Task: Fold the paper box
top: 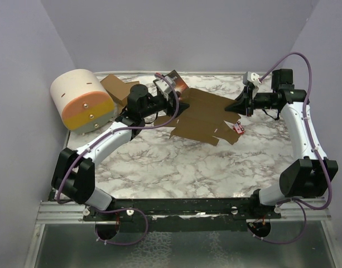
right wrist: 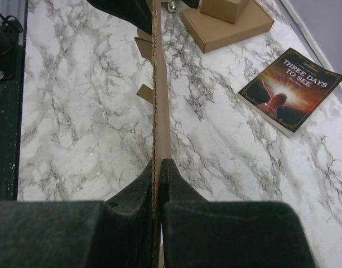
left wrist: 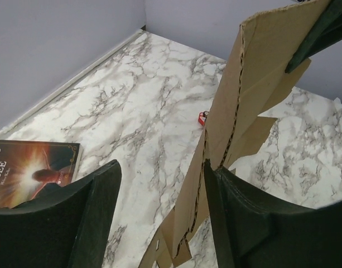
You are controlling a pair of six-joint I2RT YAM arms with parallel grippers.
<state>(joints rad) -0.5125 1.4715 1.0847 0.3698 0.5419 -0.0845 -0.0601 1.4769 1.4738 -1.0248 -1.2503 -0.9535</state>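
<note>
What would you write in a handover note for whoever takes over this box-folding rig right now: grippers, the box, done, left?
Right gripper: shut on an edge of the paper box.
Left gripper: open, the sheet between its fingers, unclamped.
Paper box: an unfolded flat sheet spanning the two grippers.
Done: sheet gripped on one side only.
Left: every fold, then closing the carton.
</note>
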